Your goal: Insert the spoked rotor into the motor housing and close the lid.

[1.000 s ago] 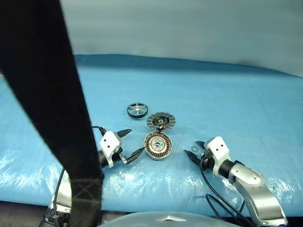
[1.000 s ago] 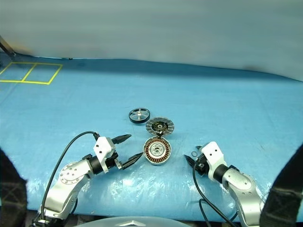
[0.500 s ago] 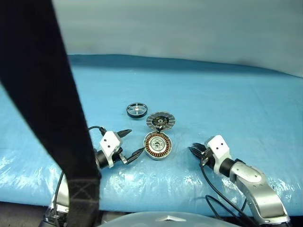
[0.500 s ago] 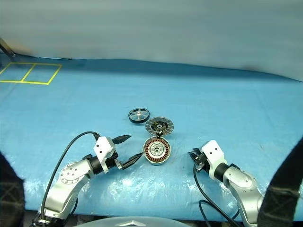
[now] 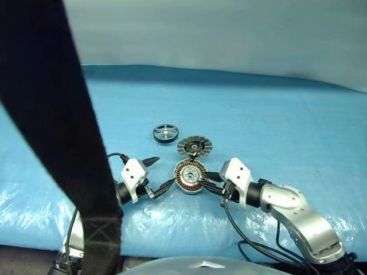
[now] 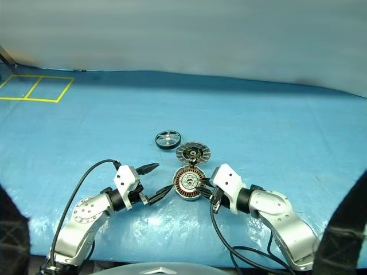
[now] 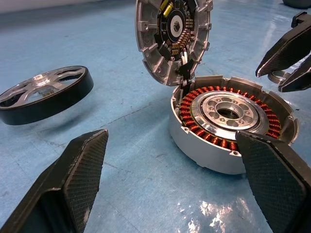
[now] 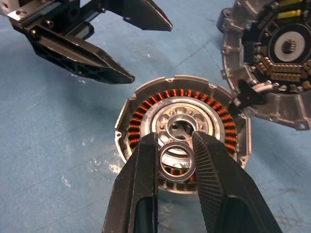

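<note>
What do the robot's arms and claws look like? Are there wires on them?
Both arms are shiny silver metal with rounded joints. Each ends in a white block and a black wrist ring. The left claw and the right claw each have two pointed black fingers with bumpy, ridged insides. A thin black cable loops along each arm.

Both tools flank the motor housing [image 6: 190, 184]; the lid [image 6: 192, 153] blocks behind.
</note>
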`<state>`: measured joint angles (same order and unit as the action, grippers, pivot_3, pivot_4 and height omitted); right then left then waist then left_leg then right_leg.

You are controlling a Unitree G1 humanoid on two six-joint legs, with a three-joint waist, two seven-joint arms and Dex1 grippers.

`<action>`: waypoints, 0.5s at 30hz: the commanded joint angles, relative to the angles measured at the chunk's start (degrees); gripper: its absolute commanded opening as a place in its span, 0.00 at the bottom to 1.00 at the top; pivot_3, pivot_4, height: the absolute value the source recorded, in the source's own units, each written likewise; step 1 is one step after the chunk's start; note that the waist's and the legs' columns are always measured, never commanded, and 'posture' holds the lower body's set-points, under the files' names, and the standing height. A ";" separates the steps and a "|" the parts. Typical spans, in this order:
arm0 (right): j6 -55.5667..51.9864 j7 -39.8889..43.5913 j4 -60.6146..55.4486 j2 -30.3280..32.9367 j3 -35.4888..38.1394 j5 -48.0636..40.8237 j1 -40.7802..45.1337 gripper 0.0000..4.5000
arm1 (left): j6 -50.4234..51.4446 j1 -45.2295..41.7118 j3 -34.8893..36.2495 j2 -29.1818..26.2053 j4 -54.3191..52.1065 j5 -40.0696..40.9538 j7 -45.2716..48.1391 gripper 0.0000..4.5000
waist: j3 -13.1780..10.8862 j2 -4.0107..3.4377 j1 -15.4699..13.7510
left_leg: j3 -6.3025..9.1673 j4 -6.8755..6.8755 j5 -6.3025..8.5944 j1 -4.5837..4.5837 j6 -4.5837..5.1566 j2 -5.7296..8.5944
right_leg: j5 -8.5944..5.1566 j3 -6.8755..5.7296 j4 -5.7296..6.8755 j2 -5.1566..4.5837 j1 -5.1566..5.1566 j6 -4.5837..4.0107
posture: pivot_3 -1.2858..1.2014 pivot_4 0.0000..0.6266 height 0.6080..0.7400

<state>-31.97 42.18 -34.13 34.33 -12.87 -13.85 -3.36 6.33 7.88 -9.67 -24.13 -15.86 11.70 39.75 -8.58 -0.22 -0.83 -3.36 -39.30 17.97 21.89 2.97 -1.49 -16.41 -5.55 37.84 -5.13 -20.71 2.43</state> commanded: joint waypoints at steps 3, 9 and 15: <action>4.92 -0.96 5.71 -1.57 -4.08 4.43 4.41 0.19 | -0.29 0.28 -0.13 0.25 -2.97 0.25 -0.47 1.00 | 0.00 0.01 0.01 | -0.01 -0.01 0.00 0.01 0.00 0.01 | 0.00 0.00 0.00 0.02 -0.01 0.00 | 0.52 0.24 1.00; 7.65 -1.23 11.00 -4.51 -5.20 5.25 6.57 0.19 | -0.56 1.21 0.04 0.12 -3.31 0.02 -1.21 1.00 | -0.01 0.02 -0.02 | -0.01 -0.02 -0.01 0.01 -0.01 0.00 | 0.00 -0.01 0.00 0.05 0.01 0.01 | 0.52 0.24 1.00; 7.57 0.17 11.60 -5.21 -6.01 4.82 7.03 0.19 | -1.18 2.03 0.48 0.03 -3.30 0.00 -1.42 1.00 | -0.01 0.02 0.03 | -0.01 -0.03 -0.01 0.00 -0.02 -0.01 | 0.01 -0.01 0.01 0.06 0.02 0.01 | 0.52 0.24 1.00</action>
<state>-25.15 41.44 -21.72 29.58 -18.34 -8.24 3.31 6.58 9.85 -9.68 -24.11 -16.44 11.53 38.52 -8.59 -0.20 -0.81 -3.37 -39.33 17.95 21.89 2.94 -1.51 -16.41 -5.56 37.85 -5.05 -20.70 2.45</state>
